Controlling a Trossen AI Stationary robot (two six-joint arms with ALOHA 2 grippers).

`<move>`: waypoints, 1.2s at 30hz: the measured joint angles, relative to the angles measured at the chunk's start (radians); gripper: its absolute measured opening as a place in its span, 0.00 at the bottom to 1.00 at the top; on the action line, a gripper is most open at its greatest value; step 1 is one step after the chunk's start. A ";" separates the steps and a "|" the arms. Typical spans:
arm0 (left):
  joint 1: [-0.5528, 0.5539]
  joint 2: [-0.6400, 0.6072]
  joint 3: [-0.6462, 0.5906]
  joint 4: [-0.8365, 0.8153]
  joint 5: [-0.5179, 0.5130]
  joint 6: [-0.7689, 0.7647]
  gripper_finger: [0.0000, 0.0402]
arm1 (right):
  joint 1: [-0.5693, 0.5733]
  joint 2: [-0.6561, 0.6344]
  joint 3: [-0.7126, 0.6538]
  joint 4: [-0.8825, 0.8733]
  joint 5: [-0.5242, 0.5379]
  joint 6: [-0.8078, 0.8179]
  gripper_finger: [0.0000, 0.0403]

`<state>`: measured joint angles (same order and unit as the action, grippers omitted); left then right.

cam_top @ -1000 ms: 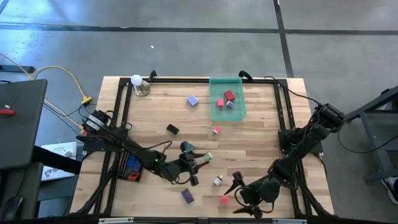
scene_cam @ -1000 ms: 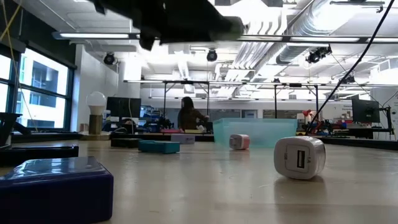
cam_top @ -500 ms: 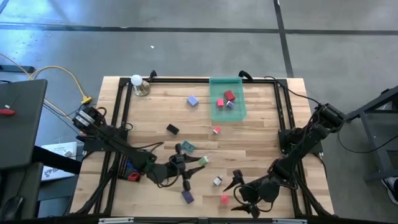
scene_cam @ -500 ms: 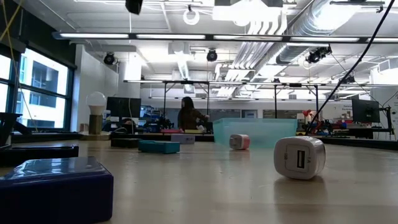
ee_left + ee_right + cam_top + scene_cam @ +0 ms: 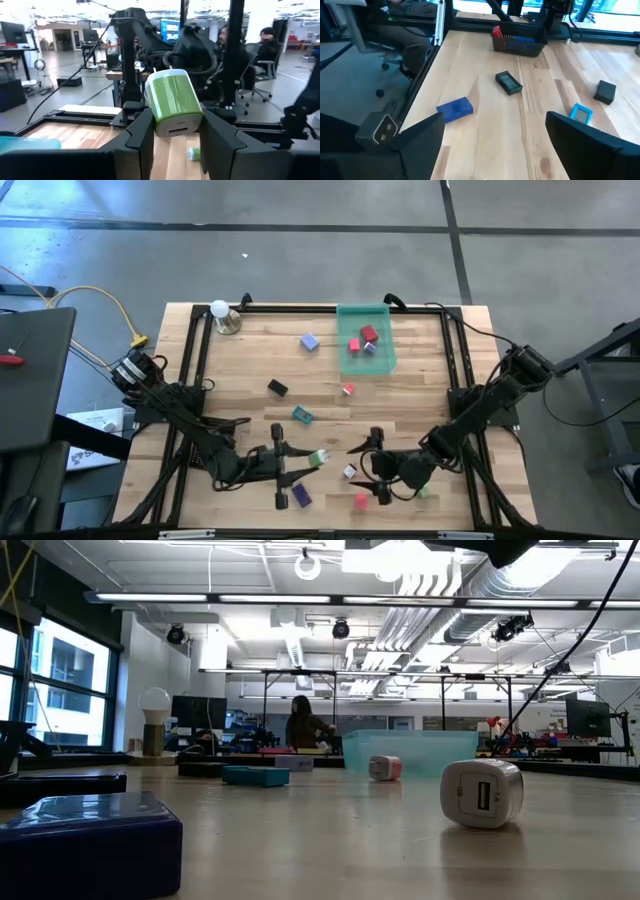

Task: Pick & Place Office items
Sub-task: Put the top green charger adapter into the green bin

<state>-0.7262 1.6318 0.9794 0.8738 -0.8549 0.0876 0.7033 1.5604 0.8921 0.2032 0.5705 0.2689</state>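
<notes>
The left gripper [image 5: 172,137] is clamping a small green-and-white plastic charger cube [image 5: 172,107] between its two dark fingers, and in the high view that cube [image 5: 319,458] is hanging over the wooden table [image 5: 420,400] well short of the translucent green tray [image 5: 366,352], toward the front edge. The right gripper [image 5: 366,469] is hovering with its fingers standing wide apart and holding nothing, also well short of the tray, just beside a small white cube with a port face [image 5: 349,472] and a small red block [image 5: 361,501]. The remaining office items are lying scattered: a purple block [image 5: 300,496] near the front edge, a teal flat piece [image 5: 302,415] and a black block [image 5: 277,387] between the grippers and the tray, a lavender block [image 5: 310,341] just beside the tray, and red pieces already resting inside it. The main risk is judged to be the grip itself: the fingers are bearing on the lower part of the charger cube while most of its body is standing proud above them, so a fast swing toward the tray could be tipping or slipping it loose. A second risk is the two arms working near each other; a crossing path could be causing a collision or knocking the white cube. No brand, label or writing is legible on any item; the port face of the green-and-white charger cube is showing only a slot.
</notes>
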 joint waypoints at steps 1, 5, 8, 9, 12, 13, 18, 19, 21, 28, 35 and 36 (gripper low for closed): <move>-0.005 0.000 0.000 -0.001 -0.001 0.003 0.29 | -0.001 0.001 0.000 0.013 0.004 -0.001 0.84; -0.010 0.000 0.000 -0.002 -0.015 0.002 0.29 | -0.006 0.001 0.000 0.103 0.047 -0.030 0.84; -0.009 0.000 0.000 -0.005 -0.013 -0.010 0.29 | -0.007 0.001 0.000 0.166 0.060 -0.080 0.84; -0.009 0.000 0.000 -0.004 -0.010 -0.010 0.29 | -0.006 0.001 0.000 0.183 0.060 -0.093 0.84; -0.009 0.000 0.000 -0.005 -0.002 -0.039 0.29 | -0.013 0.001 0.000 0.209 0.059 -0.106 0.84; -0.009 0.000 0.000 -0.005 0.003 -0.052 0.29 | -0.018 0.001 0.000 0.216 0.058 -0.106 0.84; -0.002 0.000 0.000 -0.006 0.043 -0.073 0.29 | -0.044 0.001 0.000 0.255 0.037 -0.136 0.84; -0.001 0.000 0.000 -0.006 0.051 -0.073 0.29 | -0.050 0.001 0.000 0.271 0.037 -0.139 0.84; 0.004 0.004 0.000 -0.006 0.065 -0.074 0.29 | -0.057 0.001 0.000 0.322 0.048 -0.138 0.84; 0.033 0.046 0.000 0.004 0.081 -0.080 0.29 | -0.057 0.001 0.000 0.470 0.048 -0.267 0.84; 0.074 0.055 0.000 0.024 0.154 -0.138 0.29 | -0.090 0.001 0.000 0.482 -0.003 -0.249 0.84; 0.078 0.055 0.000 0.024 0.158 -0.143 0.29 | -0.095 0.002 0.000 0.482 -0.023 -0.241 0.84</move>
<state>-0.6487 1.6867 0.9794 0.8978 -0.6966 -0.0552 0.6079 1.5622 0.8921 0.6857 0.5476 0.0281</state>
